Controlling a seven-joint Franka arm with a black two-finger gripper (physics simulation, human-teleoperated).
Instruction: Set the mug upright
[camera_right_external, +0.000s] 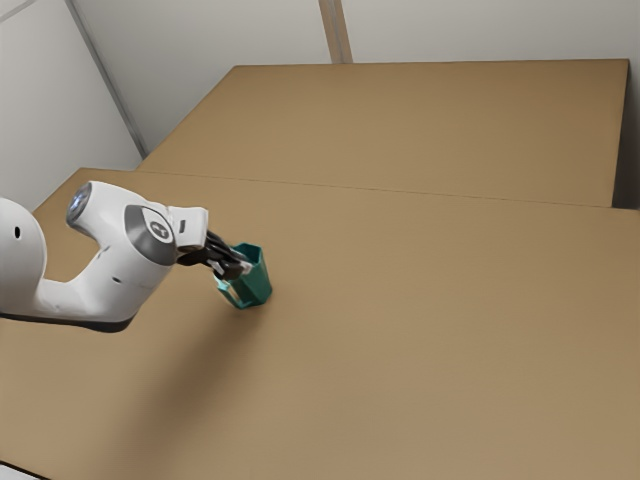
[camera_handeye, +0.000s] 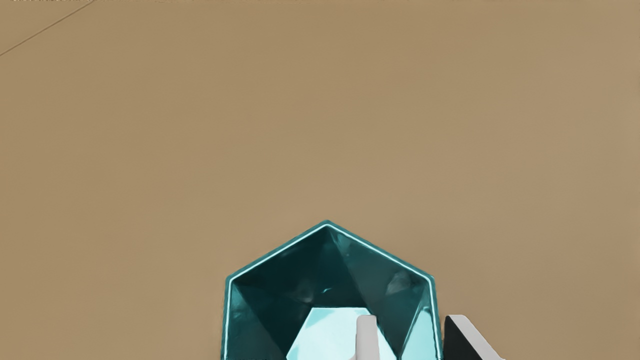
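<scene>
Closest to the exterior camera, white arm links (camera_right_external: 100, 285) come in from 9 o'clock and reach toward the middle of the view. At their far end the black end effector (camera_right_external: 238, 268) points toward 4 o'clock, over the bench (camera_right_external: 430, 330), and meets the teal six-sided mug (camera_right_external: 260, 278). That mug lies between 8 and 9 o'clock of the exterior view's centre.

In the wrist view the end effector is open astride one wall of the mug: one fingertip (camera_handeye: 366, 335) is within the mouth, apart from that wall, while the other is outside, right beside the rim; whether it touches, I cannot tell. Nothing is gripped. The mug's mouth faces my wrist camera, its pale inner base visible; how far it tilts, I cannot tell. A soft shadow (camera_right_external: 190, 375) stretches from the mug toward 7 o'clock.
</scene>
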